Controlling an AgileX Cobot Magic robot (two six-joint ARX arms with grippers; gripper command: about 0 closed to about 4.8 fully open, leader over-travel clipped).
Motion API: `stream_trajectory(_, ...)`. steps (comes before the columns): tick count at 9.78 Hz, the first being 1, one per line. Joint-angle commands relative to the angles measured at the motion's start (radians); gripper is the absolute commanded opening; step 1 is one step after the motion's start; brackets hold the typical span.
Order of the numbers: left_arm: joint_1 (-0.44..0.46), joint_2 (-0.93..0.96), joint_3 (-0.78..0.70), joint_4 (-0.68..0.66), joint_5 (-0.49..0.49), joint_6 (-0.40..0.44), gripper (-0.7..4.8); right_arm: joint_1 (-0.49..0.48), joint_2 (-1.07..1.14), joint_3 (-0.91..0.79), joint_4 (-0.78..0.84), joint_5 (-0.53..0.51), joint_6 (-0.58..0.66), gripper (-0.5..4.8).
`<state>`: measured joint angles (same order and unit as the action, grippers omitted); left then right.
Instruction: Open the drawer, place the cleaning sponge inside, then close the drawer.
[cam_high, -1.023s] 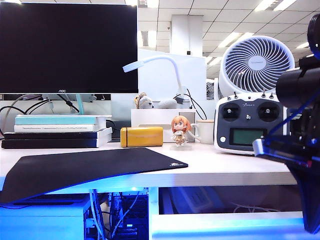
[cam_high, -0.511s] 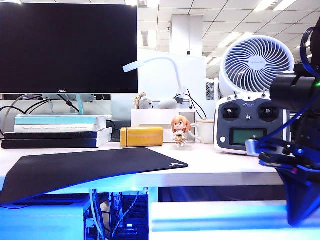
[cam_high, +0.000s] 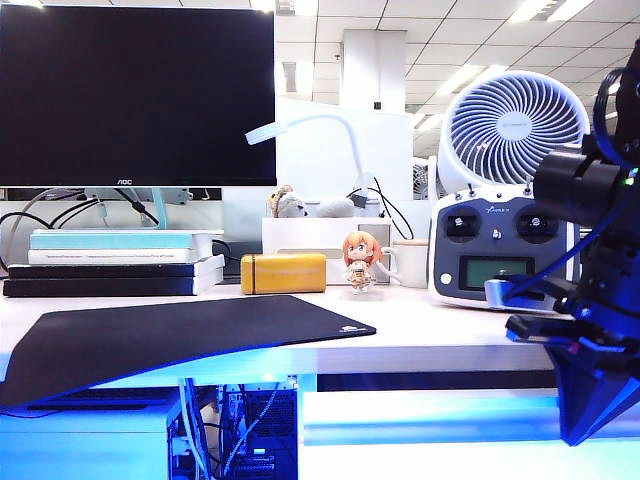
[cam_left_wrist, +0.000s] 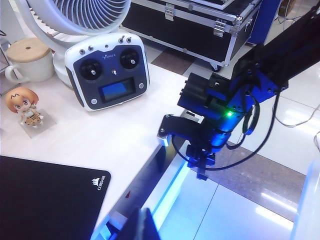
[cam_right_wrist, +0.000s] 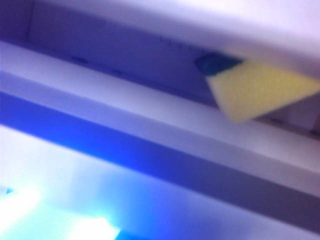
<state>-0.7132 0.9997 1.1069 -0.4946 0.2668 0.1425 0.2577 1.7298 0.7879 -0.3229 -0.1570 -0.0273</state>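
Observation:
The drawer (cam_high: 430, 418), a white front lit blue, sits under the right half of the desk with only a narrow dark gap left below the desktop. In the right wrist view the cleaning sponge (cam_right_wrist: 260, 92), yellow with a dark scouring layer, lies inside the drawer (cam_right_wrist: 125, 117), seen through that gap. My right gripper (cam_high: 580, 432) points down against the drawer's front at its right end. It shows shut and empty in the left wrist view, as right gripper (cam_left_wrist: 201, 172) over the drawer's edge (cam_left_wrist: 172, 187). My left gripper (cam_left_wrist: 142, 226) hovers above the desk's front edge, its fingers together, holding nothing.
On the desk are a black mouse mat (cam_high: 180, 335), a mustard-yellow case (cam_high: 283, 273), a figurine (cam_high: 361, 262), a cup (cam_high: 408, 262), a remote controller (cam_high: 495, 250), a fan (cam_high: 515, 125), stacked books (cam_high: 115, 262) and a monitor (cam_high: 135, 95). A cabled computer compartment (cam_high: 245, 430) lies left of the drawer.
The drawer front has slid in toward the desk and the gap below the desktop has narrowed. My right arm has followed it inward and tilted. The left arm has stayed still.

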Motion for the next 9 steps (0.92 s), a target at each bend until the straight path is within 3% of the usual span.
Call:
stream_trajectory(1, -0.001, -0.002, 0.004, -0.002, 0.003, 0.003, -0.05, 0.001, 0.016, 0.001, 0.108, 0.003, -0.004, -0.01)
stream_trajectory(9, -0.001, -0.002, 0.004, -0.006, 0.003, 0.003, -0.05, 0.001, 0.091, 0.001, 0.315, 0.051, -0.006, -0.01)
